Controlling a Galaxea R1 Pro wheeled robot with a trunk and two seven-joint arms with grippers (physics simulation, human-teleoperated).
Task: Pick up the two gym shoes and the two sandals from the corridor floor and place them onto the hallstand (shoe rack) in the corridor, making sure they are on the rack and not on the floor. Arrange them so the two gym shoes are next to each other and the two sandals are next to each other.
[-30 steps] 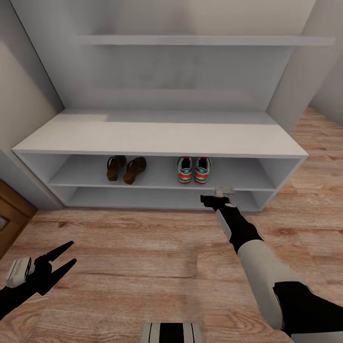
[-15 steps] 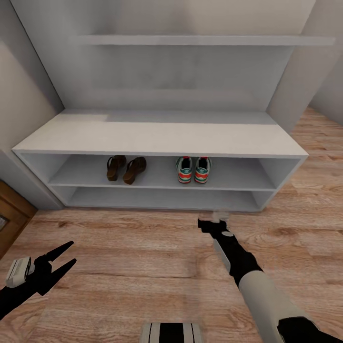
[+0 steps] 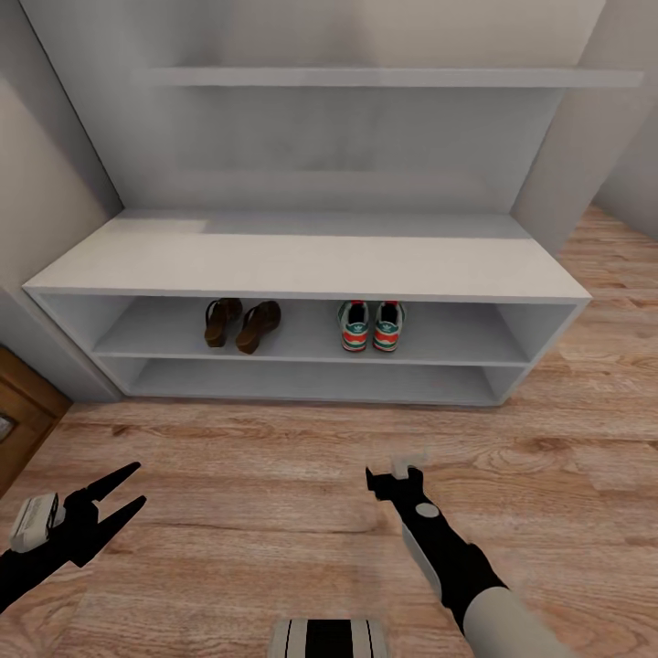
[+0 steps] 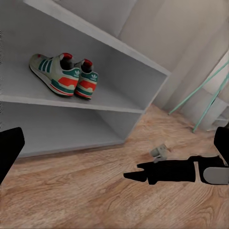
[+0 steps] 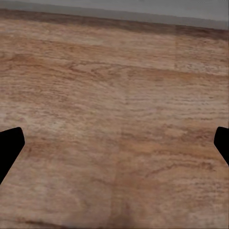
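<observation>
Both gym shoes (image 3: pixel 371 325) stand side by side, heels outward, on the upper shelf of the white hallstand (image 3: pixel 302 265), right of centre; the left wrist view shows the gym shoes (image 4: pixel 64 75) too. The two brown sandals (image 3: pixel 240 323) sit together on the same shelf, left of centre. My right gripper (image 3: pixel 393 475) hangs open over the wood floor (image 3: pixel 274 475) in front of the rack, holding nothing; its fingertips (image 5: pixel 9 143) stand wide apart above bare planks. My left gripper (image 3: pixel 128 493) is open and empty at the lower left, low over the floor.
A thin white wall shelf (image 3: pixel 393 78) runs above the hallstand. A wooden door edge (image 3: pixel 23 411) stands at the left. Grey walls close in on both sides of the rack. A teal-legged stand (image 4: pixel 205 95) is visible beyond the rack's right end.
My right arm has drawn back from the rack's front toward my body, bringing the gripper out over the floor. Shoes, sandals and left arm have not moved.
</observation>
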